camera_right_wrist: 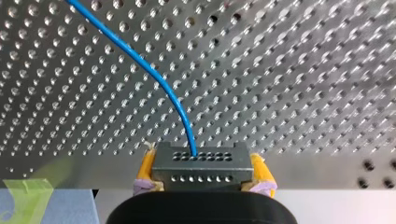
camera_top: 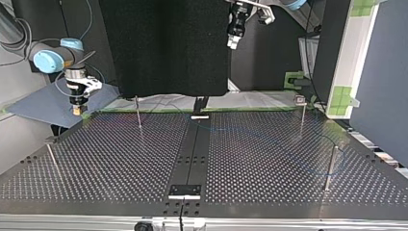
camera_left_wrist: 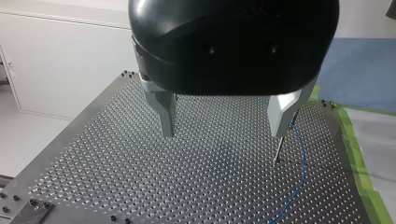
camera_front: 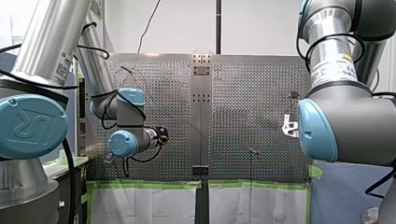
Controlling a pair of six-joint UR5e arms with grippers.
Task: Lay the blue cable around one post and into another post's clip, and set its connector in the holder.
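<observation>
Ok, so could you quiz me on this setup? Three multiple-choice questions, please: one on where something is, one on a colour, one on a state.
1. Where is the grey connector?
A) lying flat on the table
B) between the fingers of the right hand
C) on top of a post

2. What colour is the cable?
A) red
B) green
C) blue

3. How is the left hand?
A) open and empty
B) shut on the cable
C) shut on a post

Answers:
1 B: the right wrist view shows it clamped there.
2 C: the cable running out of the connector is plainly blue.
3 A: in the left wrist view its fingers stand apart with nothing between them.
</observation>
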